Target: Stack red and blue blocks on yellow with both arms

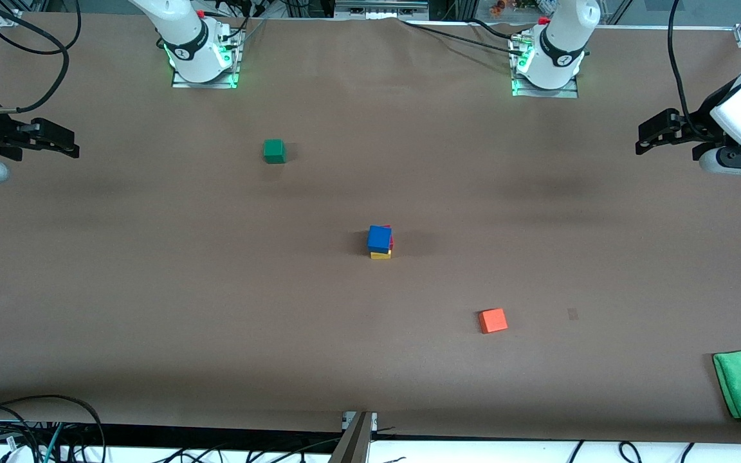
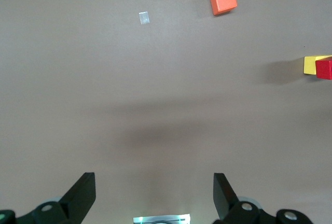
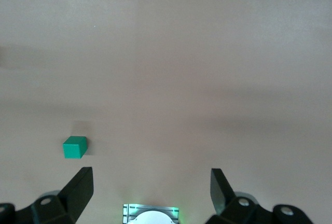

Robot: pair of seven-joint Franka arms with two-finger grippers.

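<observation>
Blue matte cube [image 1: 379, 238] tops red cube [image 1: 390, 242] on yellow cube [image 1: 381, 255]: stack looks finished, so left end effector [image 1: 642, 139] and right end effector [image 1: 69, 145] wait wide, empty, at table [image 1: 152, 289] ends.

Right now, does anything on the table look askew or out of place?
Slightly. In the stack, the blue block sits twisted and a little offset on the red block over the yellow block. Nothing has toppled or looks damaged.
</observation>
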